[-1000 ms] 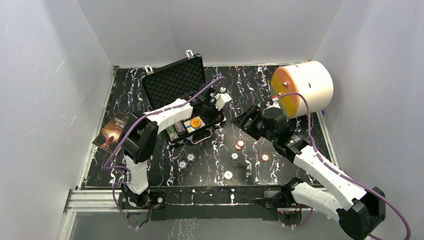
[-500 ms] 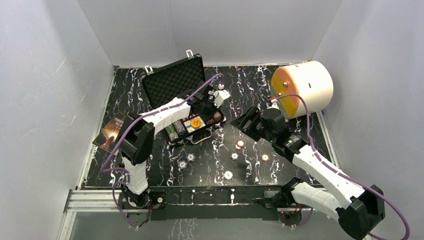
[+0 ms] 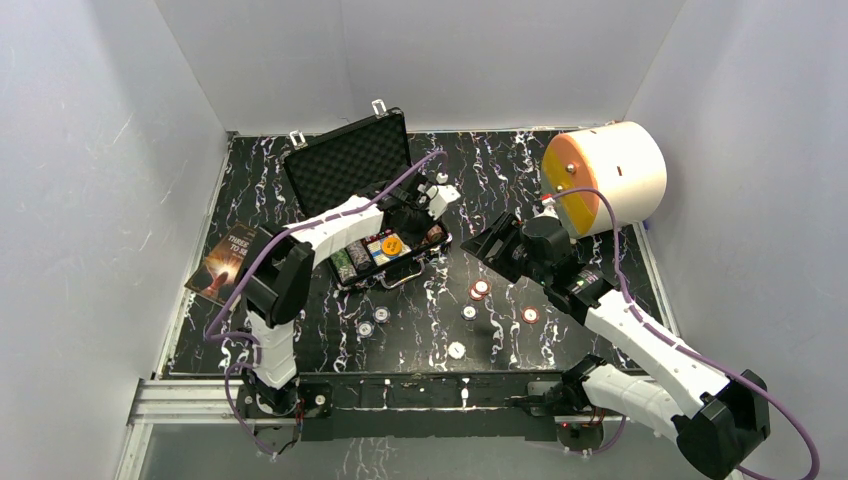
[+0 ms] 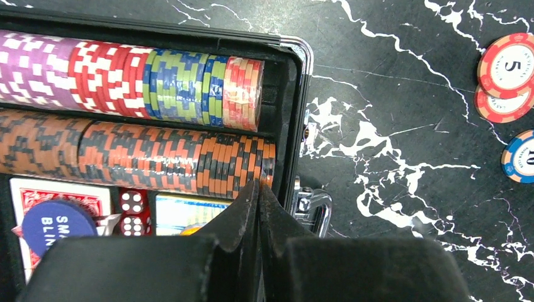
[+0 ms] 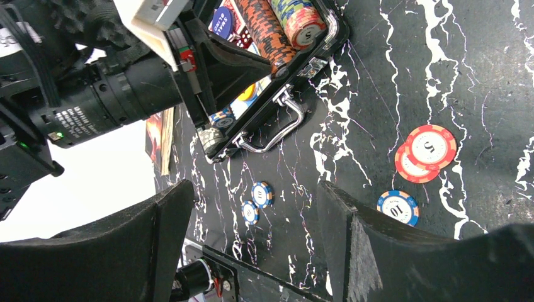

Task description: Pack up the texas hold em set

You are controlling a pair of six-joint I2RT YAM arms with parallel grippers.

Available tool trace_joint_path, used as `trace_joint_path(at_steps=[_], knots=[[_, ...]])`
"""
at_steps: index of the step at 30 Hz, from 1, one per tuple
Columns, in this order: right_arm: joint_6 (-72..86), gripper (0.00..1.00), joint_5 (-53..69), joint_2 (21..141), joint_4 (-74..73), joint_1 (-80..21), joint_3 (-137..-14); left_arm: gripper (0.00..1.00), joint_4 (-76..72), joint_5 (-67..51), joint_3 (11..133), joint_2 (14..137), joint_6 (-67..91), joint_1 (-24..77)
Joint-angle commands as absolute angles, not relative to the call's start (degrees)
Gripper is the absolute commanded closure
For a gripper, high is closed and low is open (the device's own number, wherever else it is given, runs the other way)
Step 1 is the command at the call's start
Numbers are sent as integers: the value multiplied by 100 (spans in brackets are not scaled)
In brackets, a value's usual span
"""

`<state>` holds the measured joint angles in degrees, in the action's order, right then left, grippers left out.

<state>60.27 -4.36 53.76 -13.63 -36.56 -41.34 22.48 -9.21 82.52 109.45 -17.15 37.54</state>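
Marbled table (image 4: 403, 94): left jaws closed over orange chips (image 4: 157, 157) in case (image 4: 296, 50).

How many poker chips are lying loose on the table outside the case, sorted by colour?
Red chips: 3 (two of them overlap)
Blue chips: 3
Pale chip, colour unclear: 1
Total: 7
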Motion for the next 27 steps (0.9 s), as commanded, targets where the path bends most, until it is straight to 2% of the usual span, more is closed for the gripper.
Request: trace_joint_path(at_steps=[1, 8, 13, 22, 25, 27], knots=[[6082, 21, -523, 5371, -1246, -3664, -4070, 100, 2435, -1048, 8392, 11101, -1652, 3718], [5916, 21, -512, 5448, -1224, -3663, -3999, 100, 2421, -841, 8497, 11173, -1603, 3720], [5368, 21, -834, 5816, -1648, -3664, -4087, 100, 2190, -616, 8521, 10583, -1465, 3694], [4281, 20, -1603, 7306, -2920, -3665, -4924, 82, 2028, -553, 7912, 9000, -627, 3604], [4066, 20, -1586, 7896, -2955, -3672, -5147, 75, 1840, -395, 7489, 8400, -67, 3604], [3929, 24, -1604, 8158, -2895, -3666, -5277, 73, 1651, -265, 7064, 7974, 401, 3604]])
